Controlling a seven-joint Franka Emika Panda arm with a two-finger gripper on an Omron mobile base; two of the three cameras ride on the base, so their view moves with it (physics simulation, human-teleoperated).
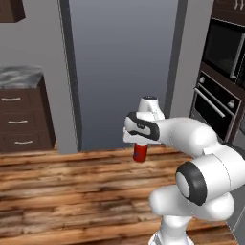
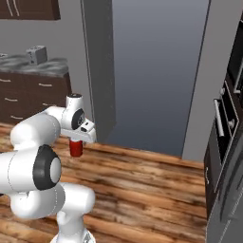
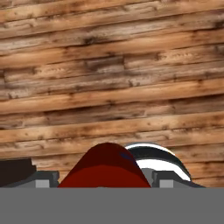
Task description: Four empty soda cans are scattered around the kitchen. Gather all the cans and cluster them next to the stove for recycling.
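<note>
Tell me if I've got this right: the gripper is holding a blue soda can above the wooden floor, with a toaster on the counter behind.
Not quite: the soda can in the gripper is red, as the left base view shows. The rest holds: it hangs above the wooden floor, and the toaster sits on the counter.

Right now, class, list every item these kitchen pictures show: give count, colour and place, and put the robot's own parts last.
soda can: one, red, held upright in the gripper above the floor.
wooden floor: one, brown planks, under the robot.
drawer cabinet: one, dark brown with pale handles, at the left wall.
counter top: one, grey marbled, on that cabinet.
toaster: one, silver, on the counter.
built-in oven: one, black with round knobs, in the tall unit at right.
doorway: one, blue-grey, straight ahead.
arm: one, white with dark joints, foreground.
gripper: one, closed on the can.
</note>
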